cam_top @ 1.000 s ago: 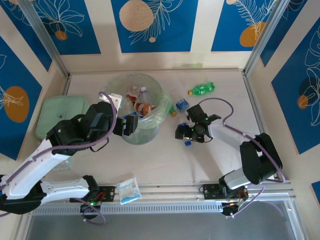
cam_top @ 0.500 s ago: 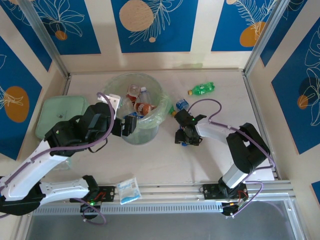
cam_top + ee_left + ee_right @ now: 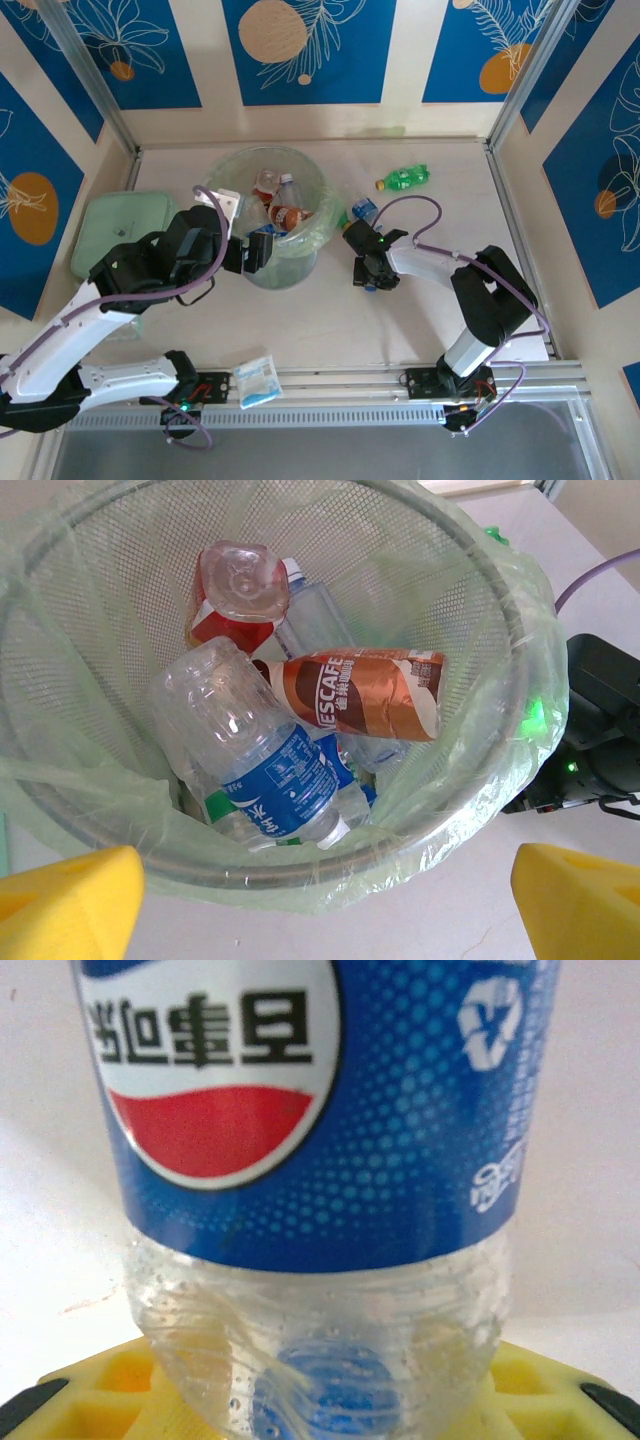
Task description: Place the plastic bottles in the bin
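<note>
My right gripper (image 3: 368,272) is closing on a clear plastic bottle with a blue Pepsi label (image 3: 320,1160), low over the table just right of the bin. The bin (image 3: 232,165) is a round grey mesh basket lined with a pale-green bag. Inside it lie a brown Nescafe bottle (image 3: 360,693), a clear blue-labelled bottle (image 3: 270,780) and a red-labelled one (image 3: 235,590). My left gripper (image 3: 262,250) hangs open over the bin's near rim with nothing between its yellow fingers (image 3: 70,900). A green soda bottle (image 3: 404,179) and a blue-labelled bottle (image 3: 362,210) lie on the table behind the right gripper.
A flat pale-green lidded box (image 3: 115,230) sits at the left, partly under my left arm. A blue-white sachet packet (image 3: 256,381) lies at the near edge. Wall panels close the table at the back and both sides.
The right gripper has moved down and is closing on the Pepsi-labelled bottle. The left arm has stayed still.
</note>
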### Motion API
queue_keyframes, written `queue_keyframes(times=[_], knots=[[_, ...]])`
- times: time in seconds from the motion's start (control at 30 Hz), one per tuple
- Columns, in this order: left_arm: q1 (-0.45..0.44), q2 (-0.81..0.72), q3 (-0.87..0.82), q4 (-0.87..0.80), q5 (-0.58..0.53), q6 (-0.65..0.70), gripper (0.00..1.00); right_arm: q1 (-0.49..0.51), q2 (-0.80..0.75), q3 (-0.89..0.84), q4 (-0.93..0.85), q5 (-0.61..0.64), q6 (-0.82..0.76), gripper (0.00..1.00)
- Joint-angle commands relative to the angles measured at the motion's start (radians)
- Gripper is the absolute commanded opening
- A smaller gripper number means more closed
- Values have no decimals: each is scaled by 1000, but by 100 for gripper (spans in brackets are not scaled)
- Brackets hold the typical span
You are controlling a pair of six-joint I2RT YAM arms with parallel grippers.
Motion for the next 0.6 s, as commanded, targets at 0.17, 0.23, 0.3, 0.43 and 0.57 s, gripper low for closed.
queue_keyframes(times=[0.17, 0.23, 0.3, 0.43, 0.57], knots=[[13, -19, -9, 15, 15, -2, 94, 7, -55, -29, -30, 28, 34, 39], [13, -21, -7, 17, 18, -3, 93, 8, -79, -33, -41, 34, 36, 38], [13, -21, -6, 18, 18, -3, 94, 8, -105, -34, -54, 39, 38, 38], [13, -21, -6, 17, 16, -1, 93, 9, -169, -32, -95, 59, 38, 38], [13, -21, -6, 18, 8, 0, 93, 6, -260, 3, -167, 91, 19, 38]])
